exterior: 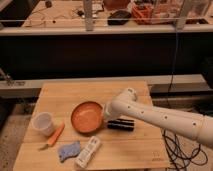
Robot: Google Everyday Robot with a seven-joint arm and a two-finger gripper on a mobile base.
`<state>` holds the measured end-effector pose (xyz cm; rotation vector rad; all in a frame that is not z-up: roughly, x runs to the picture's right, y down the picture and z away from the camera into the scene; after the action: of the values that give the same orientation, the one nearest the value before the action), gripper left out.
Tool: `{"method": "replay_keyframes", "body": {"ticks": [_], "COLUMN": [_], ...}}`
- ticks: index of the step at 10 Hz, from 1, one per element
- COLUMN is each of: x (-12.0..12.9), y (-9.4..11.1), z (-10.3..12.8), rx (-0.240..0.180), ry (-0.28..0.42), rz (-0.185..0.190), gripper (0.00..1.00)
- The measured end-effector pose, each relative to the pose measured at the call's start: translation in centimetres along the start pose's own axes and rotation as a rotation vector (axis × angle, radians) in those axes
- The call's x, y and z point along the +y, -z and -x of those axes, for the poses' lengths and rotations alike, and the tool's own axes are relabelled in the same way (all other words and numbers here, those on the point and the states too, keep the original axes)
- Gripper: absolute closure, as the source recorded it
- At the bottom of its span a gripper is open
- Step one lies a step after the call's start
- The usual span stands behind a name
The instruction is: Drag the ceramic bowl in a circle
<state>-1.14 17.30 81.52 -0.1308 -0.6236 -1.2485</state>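
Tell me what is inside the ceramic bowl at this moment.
Nothing shows inside the ceramic bowl: the inner surface in view is bare. The gripper sits at the bowl's right rim and covers that edge, so whatever lies just there cannot be seen.
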Motion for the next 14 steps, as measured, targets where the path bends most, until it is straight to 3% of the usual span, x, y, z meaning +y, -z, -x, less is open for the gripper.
{"method": "replay_keyframes", "body": {"ticks": [3,5,9,11,14], "x": [-3.2,-6.4,-8.7,-8.2,-4.1], "y": [-1.6,-3.7,-5.8,-6.2,-5.3], "z": [-0.6,-2.7,-8.0,-9.6,-11.4], "rx": [-0.032,-0.067,-0.091,-0.089,-0.069], "ry": [0.066,0.11,0.138,0.112,0.039], "rz": [-0.015,-0.031,-0.029,-0.02,0.029], "gripper": [1.0,1.0,1.0,1.0,1.0]}}
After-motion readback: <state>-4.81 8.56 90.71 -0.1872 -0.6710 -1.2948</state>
